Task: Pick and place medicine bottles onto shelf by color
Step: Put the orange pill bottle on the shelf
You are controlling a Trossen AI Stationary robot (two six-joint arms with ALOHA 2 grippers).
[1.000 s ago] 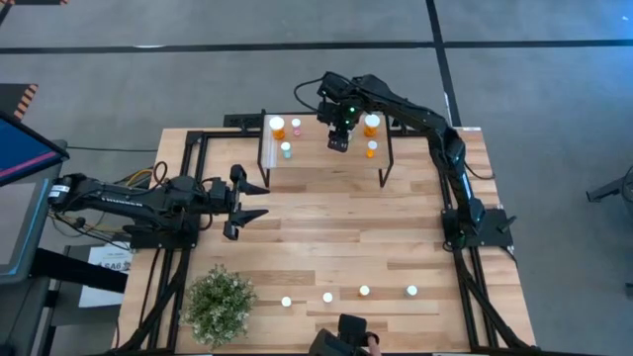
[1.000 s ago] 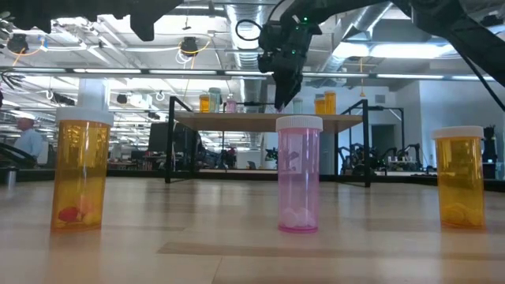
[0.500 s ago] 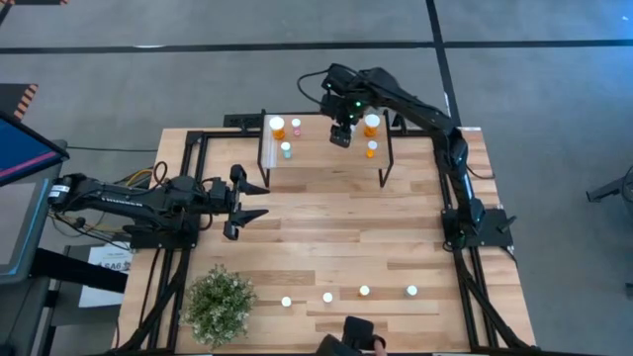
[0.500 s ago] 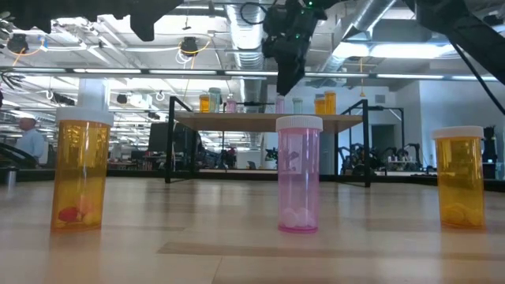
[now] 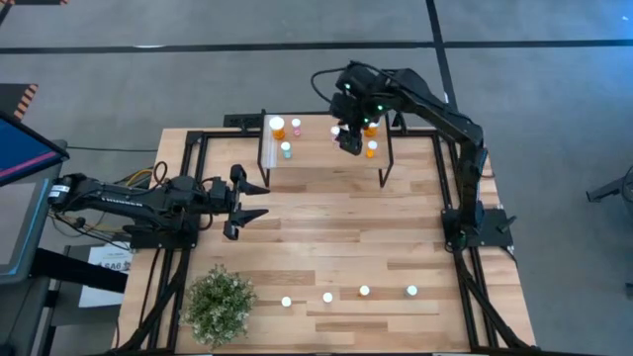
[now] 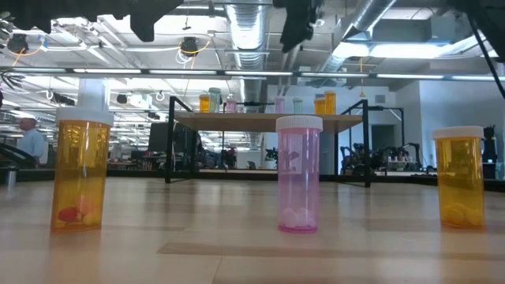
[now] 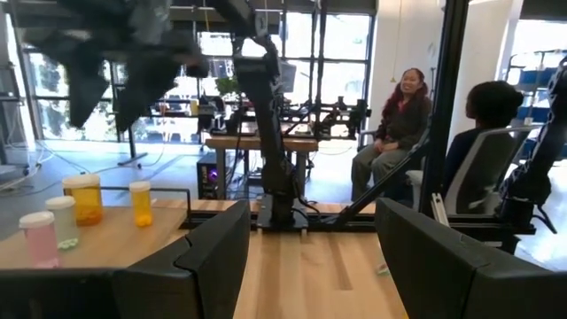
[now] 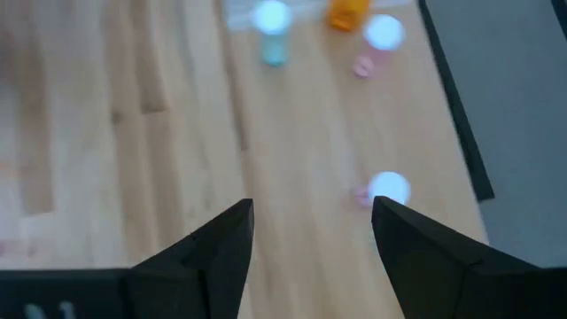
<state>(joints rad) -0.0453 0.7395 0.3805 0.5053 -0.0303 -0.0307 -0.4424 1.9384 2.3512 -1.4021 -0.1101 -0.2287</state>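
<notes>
I'm looking at a wood-plank table on a grey floor, with an open workshop behind it and two people seated in the left wrist view.

My right gripper hangs above the shelf at the table's far edge, jaws open and holding nothing; its wrist view looks down on the plank with blurred caps below. My left gripper waits over the table's left side, jaws spread wide and empty.

On the shelf I count a big orange bottle, a pink bottle and a teal bottle toward its left end, a second pink one just beside the right gripper, and a small orange bottle toward the right end. Another orange one sits partly hidden under the right arm.

Four more bottles stand in a row along the table's near edge; low down I see three of them: orange, pink, orange. A plant sits at the near left corner.
</notes>
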